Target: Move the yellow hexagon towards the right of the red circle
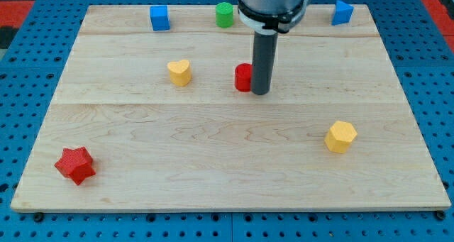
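The yellow hexagon (341, 136) lies on the wooden board at the view's lower right. The red circle (243, 77) sits near the board's middle, towards the top. My tip (260, 93) stands right against the red circle's right side and partly hides it. The tip is far up and to the left of the yellow hexagon.
A yellow heart (179, 72) lies left of the red circle. A red star (75, 165) is at the lower left. Along the top edge are a blue cube (159, 18), a green cylinder (225, 15) and another blue block (342, 12). The board (227, 171) rests on a blue pegboard.
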Tool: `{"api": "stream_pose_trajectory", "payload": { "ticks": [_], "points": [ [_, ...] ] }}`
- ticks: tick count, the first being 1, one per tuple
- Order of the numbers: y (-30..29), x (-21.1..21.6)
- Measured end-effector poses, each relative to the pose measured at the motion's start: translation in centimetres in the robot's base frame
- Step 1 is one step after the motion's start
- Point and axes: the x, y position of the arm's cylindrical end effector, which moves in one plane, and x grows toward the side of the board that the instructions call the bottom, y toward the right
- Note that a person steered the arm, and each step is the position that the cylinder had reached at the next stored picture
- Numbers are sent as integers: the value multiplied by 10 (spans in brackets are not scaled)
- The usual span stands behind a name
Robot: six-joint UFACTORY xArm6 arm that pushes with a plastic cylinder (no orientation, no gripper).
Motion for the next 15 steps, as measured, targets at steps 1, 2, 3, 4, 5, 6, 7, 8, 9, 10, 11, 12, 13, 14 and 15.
{"api": "stream_pose_trajectory", "payload": {
  "ticks": [1, 2, 3, 4, 5, 6, 7, 8, 9, 10, 11, 12, 13, 14, 15],
  "points": [
    [12, 12],
    [35, 76],
    [62, 122],
    [102, 138],
    [150, 137],
    [148, 126],
    [132, 127],
    [122, 124],
    [116, 110],
    [101, 84],
    [74, 64],
    [77, 38],
    [88, 16],
    [88, 0],
    [88, 42]
  ]
}}
